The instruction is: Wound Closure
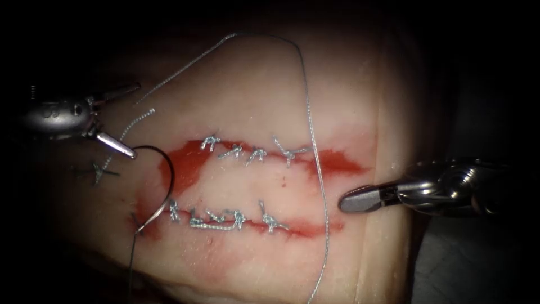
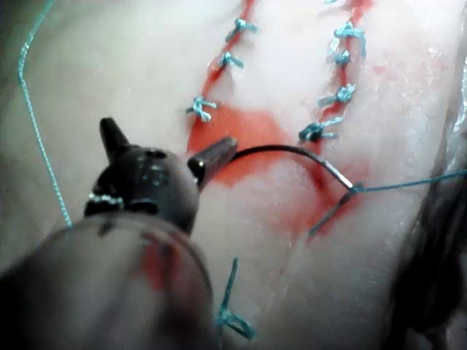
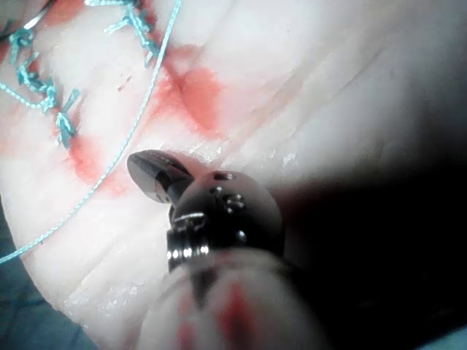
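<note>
**Needle lying at the left end of the cuts, left tool spread beside it**

The needle [image 1: 166, 179] is a dark, thin curve on the tissue [image 1: 253, 90] at the left end of the two stitched cuts. One end sits right at the lower jaw of the left tool [image 1: 125, 118]; the other end, where the thread [image 1: 315, 163] joins, lies by the left end of the lower cut [image 1: 247, 222]. I cannot tell whether any part of it is in the tissue. Red fluid [image 1: 188, 163] stains the tissue under the curve. Both cuts carry rows of knotted stitches [image 1: 236, 151].

The left tool comes in from the left, jaws wide apart, holding nothing; whether the lower jaw touches the needle I cannot tell. The right tool [image 1: 360, 200] hovers to the right of the cuts, jaws pressed together, holding nothing, well apart from the needle
</note>
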Motion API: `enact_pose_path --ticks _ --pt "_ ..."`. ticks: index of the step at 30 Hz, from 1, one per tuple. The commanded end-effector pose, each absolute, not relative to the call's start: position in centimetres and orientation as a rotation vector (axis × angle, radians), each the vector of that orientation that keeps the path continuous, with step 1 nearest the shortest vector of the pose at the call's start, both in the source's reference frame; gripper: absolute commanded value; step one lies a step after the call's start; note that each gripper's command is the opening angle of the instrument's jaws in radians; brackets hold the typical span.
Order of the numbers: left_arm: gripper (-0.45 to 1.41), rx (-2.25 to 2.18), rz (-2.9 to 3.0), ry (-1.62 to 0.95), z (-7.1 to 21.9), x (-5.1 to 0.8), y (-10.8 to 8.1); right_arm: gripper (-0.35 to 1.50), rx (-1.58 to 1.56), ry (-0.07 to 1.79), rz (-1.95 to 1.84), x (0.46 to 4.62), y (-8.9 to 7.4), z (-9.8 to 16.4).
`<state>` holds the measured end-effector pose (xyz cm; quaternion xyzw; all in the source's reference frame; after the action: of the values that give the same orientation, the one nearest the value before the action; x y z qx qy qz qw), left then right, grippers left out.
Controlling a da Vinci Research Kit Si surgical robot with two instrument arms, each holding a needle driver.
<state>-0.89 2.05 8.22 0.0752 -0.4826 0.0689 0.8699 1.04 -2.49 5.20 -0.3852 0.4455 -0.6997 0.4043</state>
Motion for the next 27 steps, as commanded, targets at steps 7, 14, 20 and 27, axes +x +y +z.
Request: enact_pose_path --ticks 7,14,20,27 --pt "0.46 0.156 0.370 -0.909 8.50 -1.04 2.01 -0.21 -1.021 1.138 -1.721 1.13 -2.50 5.14" --pt "0.00 0.260 0.334 -0.934 8.71 -1.21 1.82 -0.11 -1.084 1.165 -1.662 1.06 -2.45 4.96" --pt "-0.05 0.326 0.290 -0.928 8.91 -1.29 1.75 -0.05 -1.120 1.178 -1.642 1.02 -2.42 4.82" --pt "0.37 0.368 0.290 -0.927 9.04 -1.28 1.74 -0.03 -1.144 1.180 -1.629 1.03 -2.41 4.79"
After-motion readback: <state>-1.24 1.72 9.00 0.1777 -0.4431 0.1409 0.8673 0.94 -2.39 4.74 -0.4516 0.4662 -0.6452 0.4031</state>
